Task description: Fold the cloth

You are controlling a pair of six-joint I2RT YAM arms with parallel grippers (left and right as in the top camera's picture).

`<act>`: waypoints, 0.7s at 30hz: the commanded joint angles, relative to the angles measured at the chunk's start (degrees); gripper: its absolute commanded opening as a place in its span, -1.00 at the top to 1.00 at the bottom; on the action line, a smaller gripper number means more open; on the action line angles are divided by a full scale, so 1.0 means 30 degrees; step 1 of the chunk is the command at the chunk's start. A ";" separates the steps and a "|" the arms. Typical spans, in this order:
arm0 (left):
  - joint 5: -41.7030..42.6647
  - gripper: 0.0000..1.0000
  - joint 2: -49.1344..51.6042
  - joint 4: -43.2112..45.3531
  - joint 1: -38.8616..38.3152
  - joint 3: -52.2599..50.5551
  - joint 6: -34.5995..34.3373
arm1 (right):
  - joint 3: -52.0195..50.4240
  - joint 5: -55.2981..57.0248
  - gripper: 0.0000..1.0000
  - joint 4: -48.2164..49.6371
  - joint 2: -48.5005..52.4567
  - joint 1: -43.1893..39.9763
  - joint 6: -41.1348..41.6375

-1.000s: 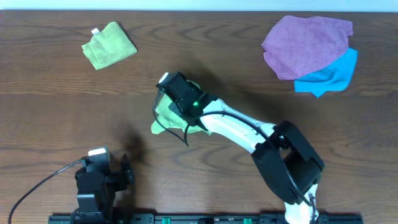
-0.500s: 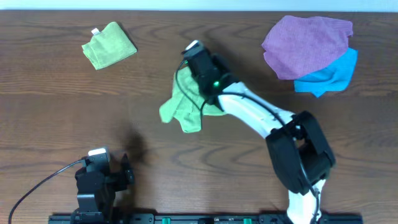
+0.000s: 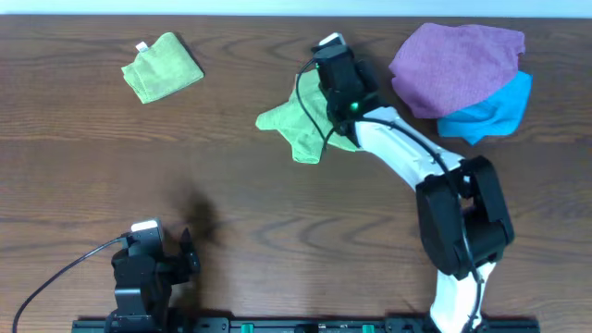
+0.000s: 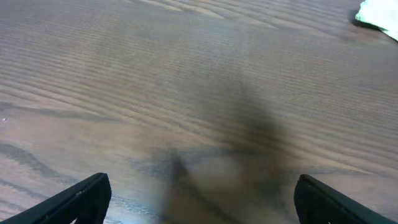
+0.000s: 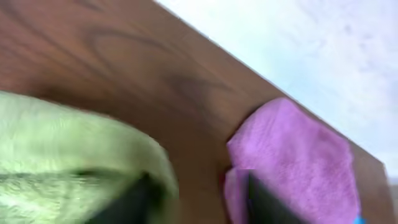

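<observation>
A dark wood worktop point(image 3: 277, 213) carries four cloths. The purple cloth point(image 3: 458, 60) fills the far right corner, partly over a blue cloth point(image 3: 507, 106). The cloth point(image 3: 294, 128), lime-green and rumpled, lies at the far middle. Its long axis runs from under the right end effector point(image 3: 333, 69) towards the robot's left and the near edge, so the bulk sits left of and nearer than the tool.

The right arm is much the nearer. The left end effector point(image 4: 205, 198) waits low at the near-left edge, spread wide over bare wood with nothing between its fingers.

In the blurred right wrist view the fingers look partly drawn in, with green fabric bunched at one of them. Whether they actually clamp it cannot be told.

The purple cloth is near on the right and is probably the one obstacle to spreading that way. A small folded lime-green square point(image 3: 164, 67) lies well apart at far left.
</observation>
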 commanded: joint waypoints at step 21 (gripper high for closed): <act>0.1734 -0.91 -0.0124 0.0670 -0.0080 -0.0051 -0.1246 | 0.0408 -0.6419 -0.50 -1.0112 -0.1698 -0.1821 1.2582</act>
